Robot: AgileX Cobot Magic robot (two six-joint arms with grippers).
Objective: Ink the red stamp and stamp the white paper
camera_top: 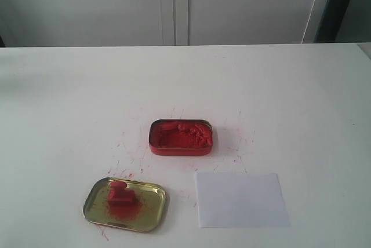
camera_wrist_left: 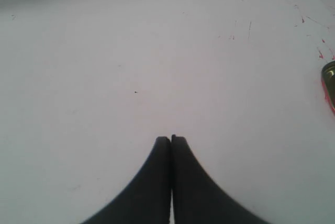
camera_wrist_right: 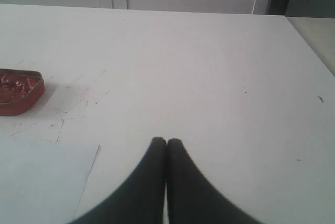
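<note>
Pickup is pending: the small red block stamp sits lower left on a gold tin lid. The left fingers and right fingers, pressed together and empty, must open first.

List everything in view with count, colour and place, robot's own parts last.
red stamp: one, red, standing on the gold lid
gold lid: one, gold smeared red, near left of the exterior view
ink tin: one, red, open, holding red paste, mid-table
white paper: one, white, flat, right of the lid
table: one, white, flecked red around the tin
cabinet panels: at least two, white, behind the table
left end effector: one, black, shut, over table
right end effector: one, black, shut, near the paper
</note>
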